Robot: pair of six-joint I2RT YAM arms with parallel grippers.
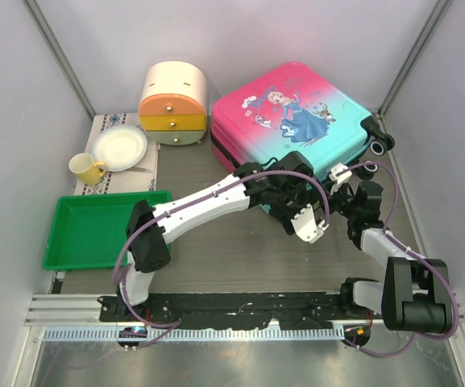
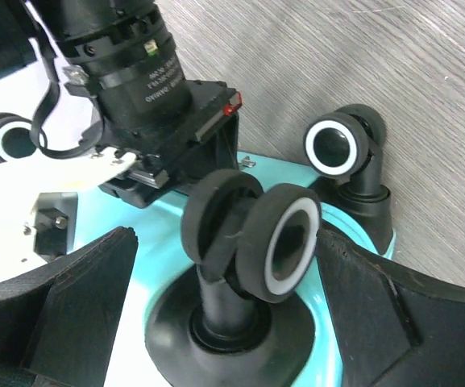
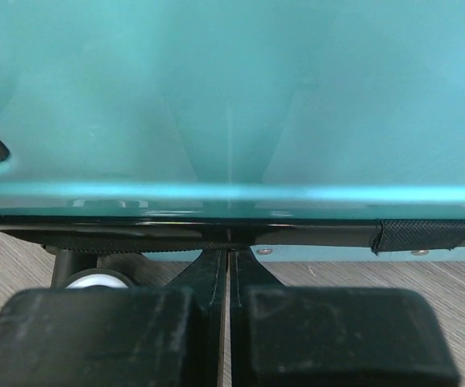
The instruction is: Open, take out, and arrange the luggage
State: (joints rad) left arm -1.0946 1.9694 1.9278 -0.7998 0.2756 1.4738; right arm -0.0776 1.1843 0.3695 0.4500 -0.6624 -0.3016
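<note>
On a grey table (image 1: pixel 216 258) by white walls (image 1: pixel 256 32), flat luggage (image 1: pixel 296 113), left gripper (image 2: pixel 236 322) spread around its wheel (image 2: pixel 252 242), right gripper (image 3: pixel 228 330) pinching its zip pull (image 3: pixel 228 274)

Bright, even light from above, soft shadows, two close-ups partly out of focus.
From overhead we see the tabletop (image 1: pixel 240 258) evenly lit, with faint shadows under the arms and a pale sheen on the luggage (image 1: pixel 296 105). At the left wrist its wheel (image 2: pixel 284 246) looks sharp to us, while the near fingers (image 2: pixel 71 306) of the left claw (image 2: pixel 224 274) blur darkly. At the right wrist we find the turquoise shell hazy, with a bright glare band along its lower edge, and the right claw (image 3: pixel 229 322) dim.
</note>
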